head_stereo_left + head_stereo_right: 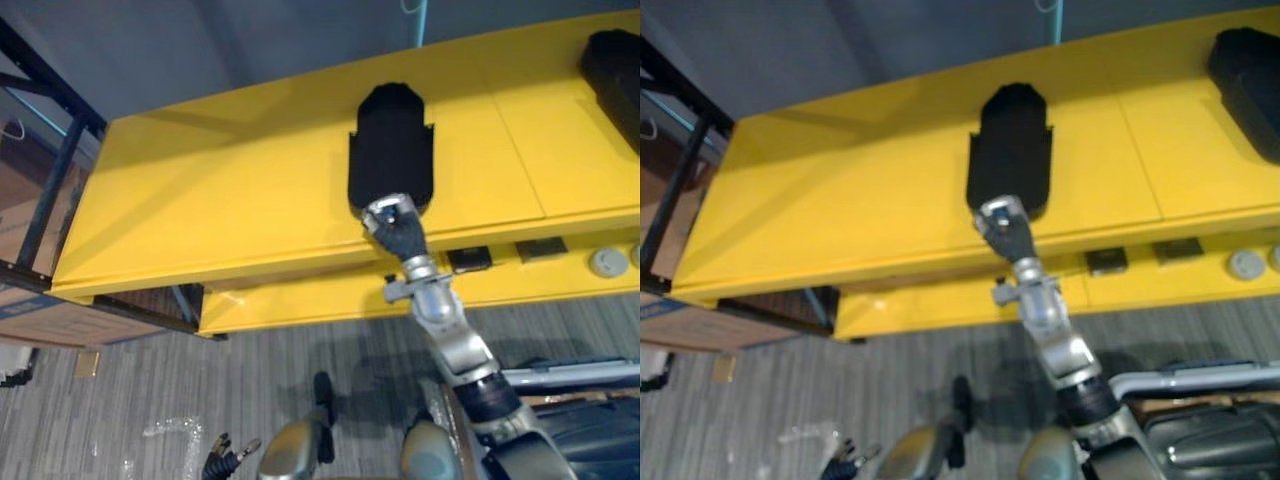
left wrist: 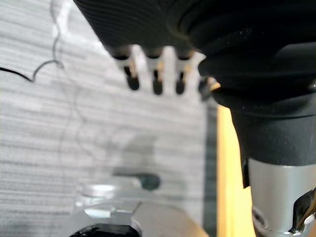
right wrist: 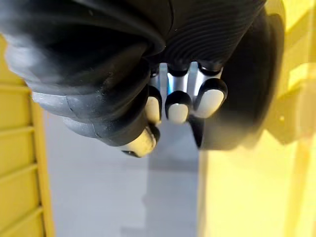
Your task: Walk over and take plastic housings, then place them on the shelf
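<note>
Left hand (image 2: 155,79) hangs low over the carpet (image 2: 39,148) before the desk (image 1: 200,200), fingers loose, empty. Right hand (image 1: 395,228) sits over the desk's front edge, fingers curled on nothing, just at the near end of a black housing (image 1: 392,140) lying flat mid-desk. Next, the fingers must open. Another housing (image 1: 615,70) lies at the desk's right end.

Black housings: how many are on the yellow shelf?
2. The middle housing lies by the right robot hand; the end housing sits far right on the shelf, cut off. Others may be hidden.
</note>
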Available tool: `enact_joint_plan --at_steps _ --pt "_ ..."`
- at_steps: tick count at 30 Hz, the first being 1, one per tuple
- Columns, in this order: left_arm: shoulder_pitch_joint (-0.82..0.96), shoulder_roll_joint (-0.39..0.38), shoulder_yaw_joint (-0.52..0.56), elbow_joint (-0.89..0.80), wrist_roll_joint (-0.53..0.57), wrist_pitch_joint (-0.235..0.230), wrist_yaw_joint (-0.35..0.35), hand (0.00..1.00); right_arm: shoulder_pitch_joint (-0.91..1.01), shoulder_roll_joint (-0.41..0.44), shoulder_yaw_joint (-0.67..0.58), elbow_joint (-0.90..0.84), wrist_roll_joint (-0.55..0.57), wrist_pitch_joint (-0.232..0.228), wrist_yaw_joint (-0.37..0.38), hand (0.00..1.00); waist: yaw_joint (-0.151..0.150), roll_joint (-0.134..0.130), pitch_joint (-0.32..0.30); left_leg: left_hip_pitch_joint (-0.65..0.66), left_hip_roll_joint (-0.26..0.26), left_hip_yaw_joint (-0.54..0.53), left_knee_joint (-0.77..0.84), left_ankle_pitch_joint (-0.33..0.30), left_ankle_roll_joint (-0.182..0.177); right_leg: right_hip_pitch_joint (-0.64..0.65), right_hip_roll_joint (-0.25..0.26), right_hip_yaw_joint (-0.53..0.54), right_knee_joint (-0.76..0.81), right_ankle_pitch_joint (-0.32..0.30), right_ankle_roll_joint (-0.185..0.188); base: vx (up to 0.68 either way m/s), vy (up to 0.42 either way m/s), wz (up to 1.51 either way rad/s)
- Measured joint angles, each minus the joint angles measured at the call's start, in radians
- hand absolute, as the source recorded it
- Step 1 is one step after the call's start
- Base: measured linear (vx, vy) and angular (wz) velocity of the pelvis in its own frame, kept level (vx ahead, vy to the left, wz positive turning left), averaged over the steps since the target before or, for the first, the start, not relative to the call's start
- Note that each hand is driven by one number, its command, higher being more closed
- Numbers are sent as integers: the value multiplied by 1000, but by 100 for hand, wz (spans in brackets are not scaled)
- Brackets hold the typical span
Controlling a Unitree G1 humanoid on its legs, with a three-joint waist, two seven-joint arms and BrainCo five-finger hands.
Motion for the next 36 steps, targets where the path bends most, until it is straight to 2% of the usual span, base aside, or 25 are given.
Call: enact_joint_plan --at_steps 9,14,20,30,34,35,36 --pt "0 0 -6 0 -1 2 7 0 -17 3 -3 73 -2 1 -10 100 2 -14 9 0 0 0 0 0 0 0 0 0 0 0 0 0 0 0" --pt "0 0 -6 -1 0 16 8 0 -64 8 -29 157 -22 -1 -73 100 3 -14 9 0 0 -1 0 0 0 0 0 -1 2 0 0 0 0 0" --pt "0 0 -6 -2 0 19 8 0 -124 8 -83 237 -23 -8 -113 100 6 -14 9 1 -1 -5 0 1 1 0 -2 -4 9 -2 0 0 0 0" --pt "0 -1 -6 -11 0 21 7 0 -162 2 -116 289 -23 -14 -114 100 7 -3 14 3 -8 -16 0 5 2 0 -14 -19 35 -22 -2 7 -11 4" --pt "0 -1 -4 -12 0 20 6 0 -168 3 -116 287 -22 -50 -94 100 7 0 16 4 -8 -13 0 5 2 0 -15 -18 34 -22 -3 0 0 0" --pt "0 -1 -4 -12 0 20 6 0 -168 5 -111 281 -21 -57 -82 0 7 0 16 5 -8 -11 0 5 2 0 -15 -17 33 -22 -3 21 -16 -3" --pt "0 -1 -4 -12 0 20 6 0 -168 7 -105 276 -21 -60 -69 0 7 0 16 6 -8 -10 0 5 2 0 -15 -16 33 -22 -3 29 -20 -6"
